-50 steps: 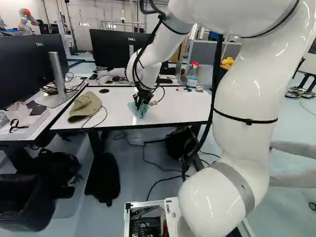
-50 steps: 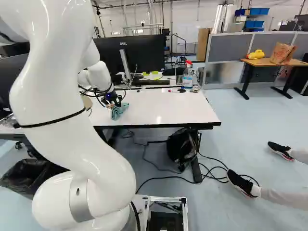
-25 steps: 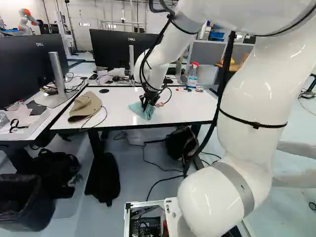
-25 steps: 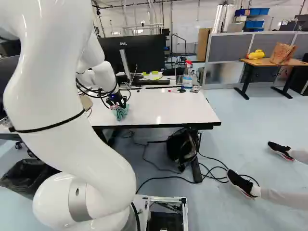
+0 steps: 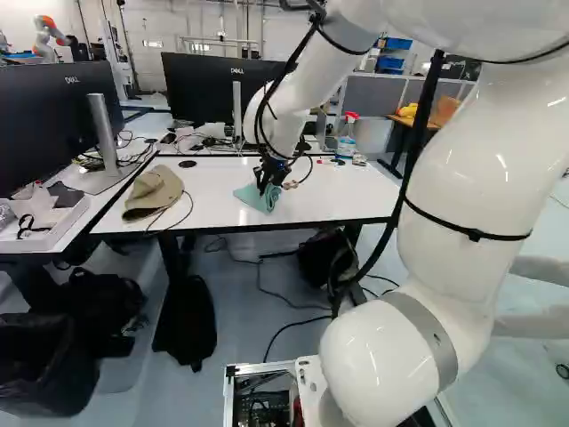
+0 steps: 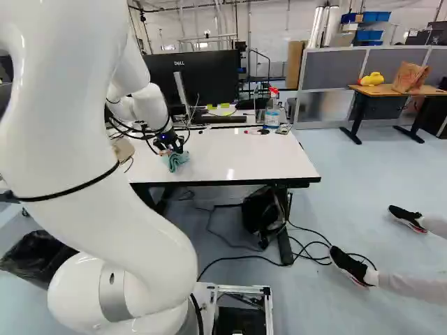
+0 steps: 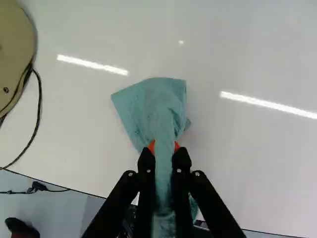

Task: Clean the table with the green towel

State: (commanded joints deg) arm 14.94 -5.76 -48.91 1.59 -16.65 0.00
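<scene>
"What have you got, starting at the left?"

"A black screen [image 5: 49, 129], and near it, down on the floor, a bin [image 5: 40, 374]. Then the white table [image 5: 324, 196], with a tan hat [image 5: 156, 191] lying towards its left end."

"Anything by the hat?"

"A thin black cord curves along its right side and over the near edge. A black disc [image 5: 187, 164] lies just beyond the hat, a bit to the right. Past the table's far side there's another screen [image 5: 203, 93]."

"And the towel?"

"The green towel [image 7: 153, 106] is on the table, right of the hat, well in from both ends and towards the near side. Part of it fans out flat, creased."

"What's the pincer [image 5: 264, 183] doing?"

"Pinching it. The orange pads [image 7: 151, 147] press on a gathered fold from two sides, and cloth runs up between the fingers. The arm [image 5: 293, 107] reaches down to it."

"Further right?"

"A marker [image 6: 251, 132] with a red end, at the far side. Right of that, a spray bottle [image 6: 272, 112] with a red top stands by the far edge."
</scene>
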